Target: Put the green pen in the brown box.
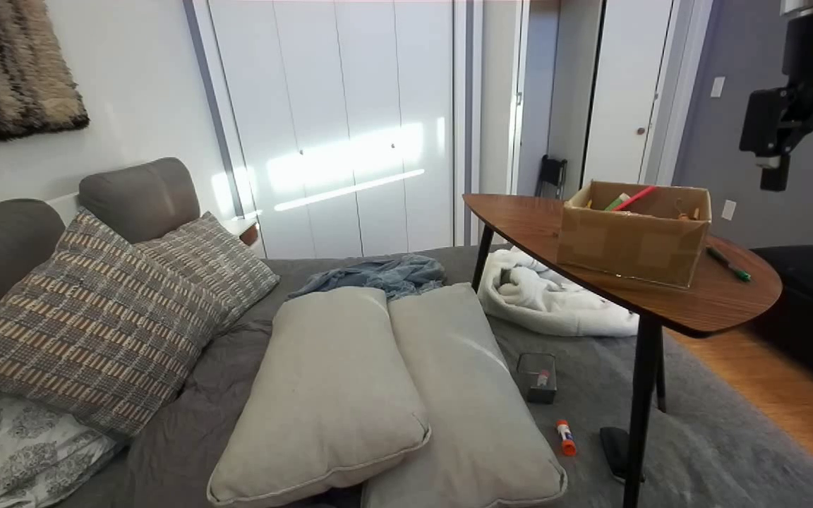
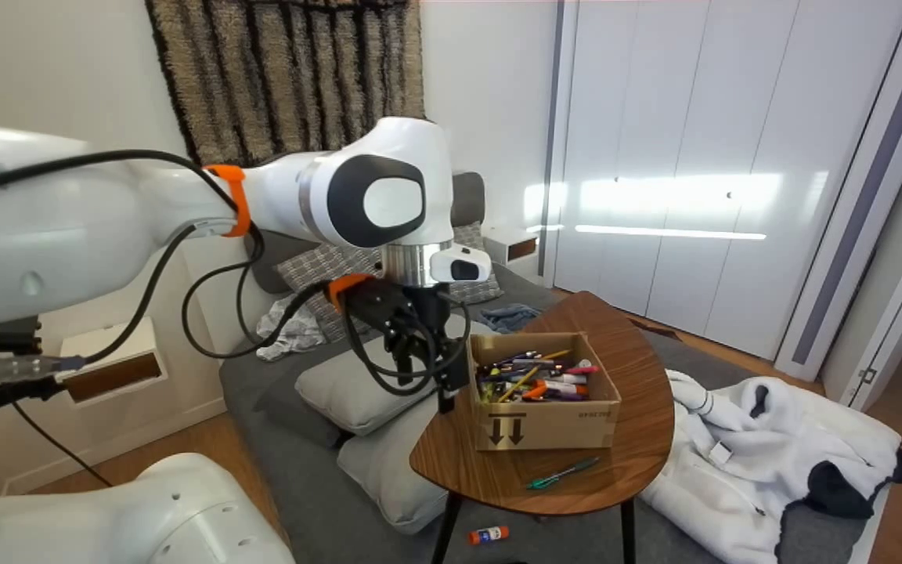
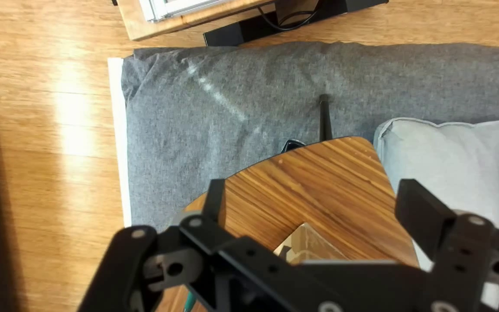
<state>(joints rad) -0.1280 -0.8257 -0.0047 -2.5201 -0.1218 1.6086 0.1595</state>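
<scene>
The green pen lies flat on the wooden tabletop beside the box, in both exterior views (image 1: 729, 264) (image 2: 563, 473). In the wrist view only a bit of the green pen (image 3: 189, 302) shows at the lower edge, mostly hidden by the gripper. The brown box (image 1: 629, 243) stands on the table with several pens and markers inside; its printed wall (image 2: 553, 427) faces the pen. In the wrist view one corner of the brown box (image 3: 308, 247) shows behind the gripper. My gripper (image 3: 312, 197) is open and empty, above the table, higher than the box, in both exterior views (image 1: 812, 166) (image 2: 429, 392).
The tabletop (image 2: 639, 368) is wooden with rounded corners and stands on dark legs over a grey bed. Grey cushions (image 1: 336, 381) lie beside it. A glue stick (image 1: 566, 437) and a small clear container (image 1: 537, 377) lie on the bed. A white garment (image 2: 772, 446) lies beyond the table.
</scene>
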